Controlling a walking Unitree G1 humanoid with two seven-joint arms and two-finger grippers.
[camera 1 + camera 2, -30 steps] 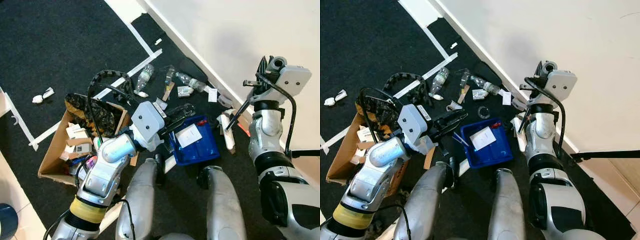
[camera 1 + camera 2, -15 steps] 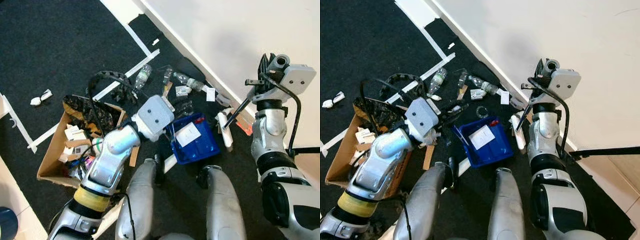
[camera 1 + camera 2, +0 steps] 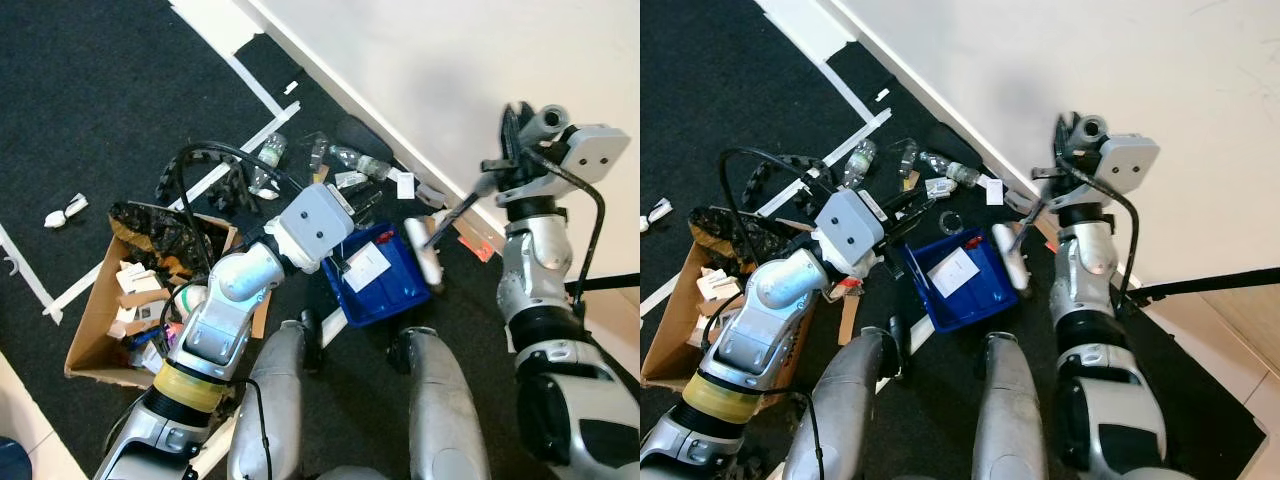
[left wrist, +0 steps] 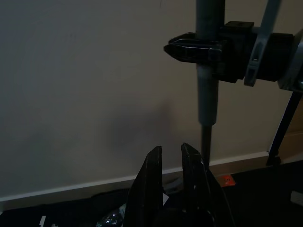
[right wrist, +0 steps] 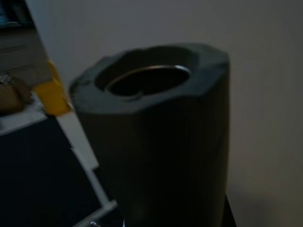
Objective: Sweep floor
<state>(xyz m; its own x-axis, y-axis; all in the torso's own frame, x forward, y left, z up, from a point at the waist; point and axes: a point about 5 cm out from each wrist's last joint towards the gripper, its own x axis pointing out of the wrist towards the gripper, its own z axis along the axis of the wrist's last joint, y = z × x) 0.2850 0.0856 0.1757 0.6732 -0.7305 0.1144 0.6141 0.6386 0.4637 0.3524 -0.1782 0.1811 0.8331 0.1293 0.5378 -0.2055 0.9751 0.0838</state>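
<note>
holding the light, stiff broom [image 3: 450, 221] high on its handle with right gripper [image 3: 512, 150] clamped, left gripper [image 4: 176, 156] nearly pressed together, centre frame.

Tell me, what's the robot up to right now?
Right gripper shut on broom handle, brush head beside blue dustpan. Left gripper near shut, over the litter by the wall. Bottles unswept.

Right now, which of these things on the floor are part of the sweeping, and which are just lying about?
Part of the sweeping:
- broom, in the right pincer
- blue dustpan by the left pincer
- litter by the wall: plastic bottles, paper scraps

Just lying about:
- cardboard box of rubbish
- black cable chain
- white tape lines
</note>
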